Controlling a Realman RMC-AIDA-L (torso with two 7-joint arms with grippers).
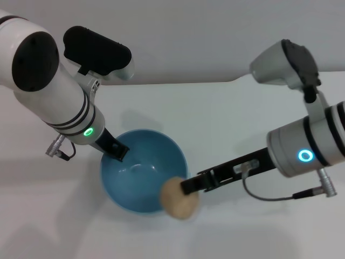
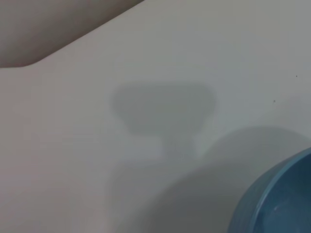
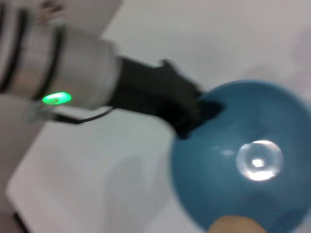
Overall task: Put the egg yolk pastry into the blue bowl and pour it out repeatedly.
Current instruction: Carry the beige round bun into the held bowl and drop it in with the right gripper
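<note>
1. We see the pastry [image 1: 179,198] as a small round ball, pale tan and matte like dough, far smaller than the bowl.
2. It sits at the tip of the right gripper [image 1: 188,187], whose dark fingers are closed on it from the robot's right side.
3. In the head view the ball hangs over the near right edge of the bowl [image 1: 141,171], partly covering the rim, so it is above the rim rather than down inside.
4. In the right wrist view only a tan sliver of the ball [image 3: 236,224] shows at the picture's edge, in front of the bowl [image 3: 228,145].
5. The bowl is round, deep and glossy light blue, with a bright glare spot on its inner floor and nothing lying inside that we can see.
6. The left gripper [image 1: 117,150] clamps the bowl's rim on the far left side; the right wrist view shows its black fingers [image 3: 192,114] pinching the edge.
7. The bowl rests on a white table [image 1: 226,118]; in the left wrist view just a curve of the blue wall [image 2: 277,204] appears.
</note>
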